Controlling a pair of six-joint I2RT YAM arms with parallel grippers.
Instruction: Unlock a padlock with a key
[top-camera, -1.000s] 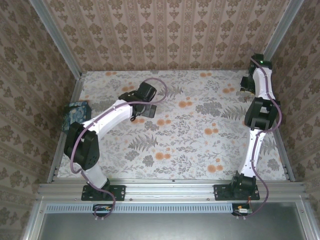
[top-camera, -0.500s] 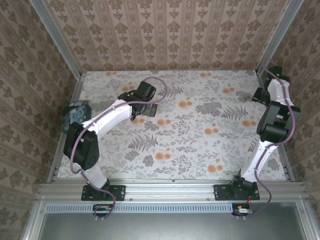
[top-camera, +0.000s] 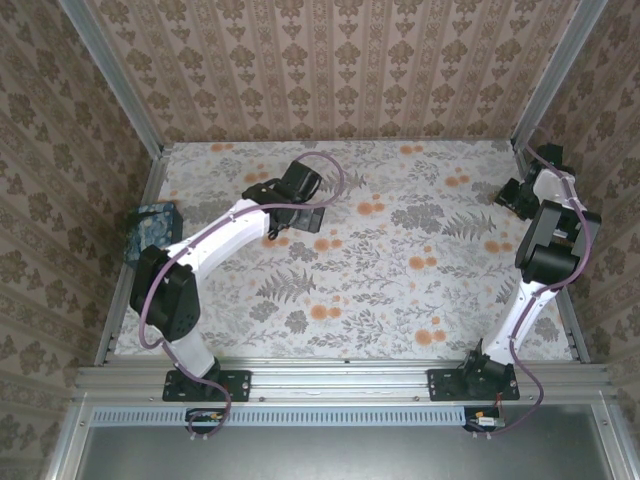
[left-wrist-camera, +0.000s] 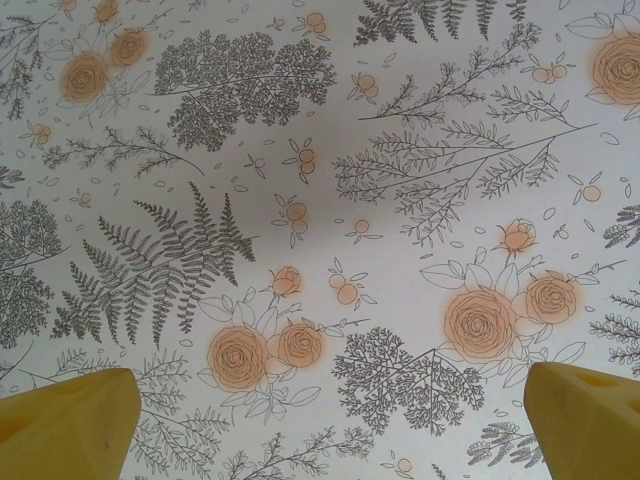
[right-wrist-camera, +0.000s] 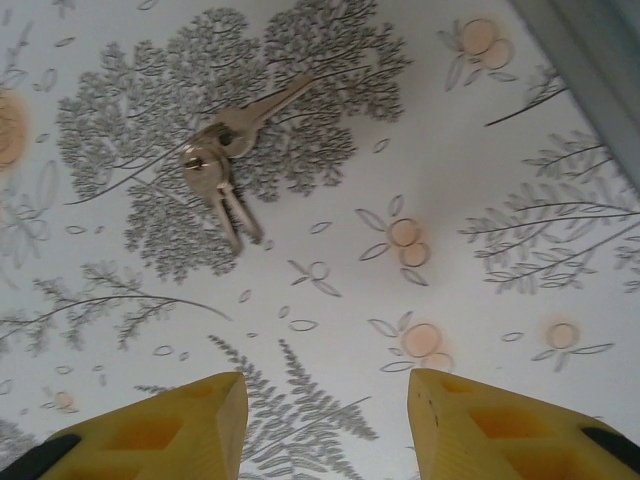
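**Station status: key bunch in front of the right gripper**

1. Work surface. The table (top-camera: 400, 270) is covered with a smooth, matte pale sheet printed with grey ferns, branching sprigs and orange roses. Brushed aluminium rails frame it, and walls (top-camera: 330, 70) in a brown damask-striped pattern enclose three sides.

2. Task item. The keys (right-wrist-camera: 222, 150) lie flat on the printed sheet near the far right corner, close to the grey metal rail (right-wrist-camera: 590, 50) that crosses the upper right of the right wrist view. They are thin, silvery and reflective, and are joined at their rounded heads. One blade points up and to the right. Two others lie side by side, pointing down.

3. Right gripper (right-wrist-camera: 328, 400). Its fingers (right-wrist-camera: 500, 425) are blocky yellow plastic wedges with recessed faces. They stand moderately apart with bare sheet between them and grip nothing. The keys lie ahead of the fingertips, apart from them and slightly to the left.

4. Left gripper (left-wrist-camera: 330, 400). Its yellow fingers (left-wrist-camera: 65, 420) sit at the two lower corners of the left wrist view, spread fully wide over printed sheet, holding nothing. In the top view this white arm reaches to the left-centre of the table.

5. Other items. A teal patterned object (top-camera: 155, 228) sits beside the left rail; its nature cannot be told.
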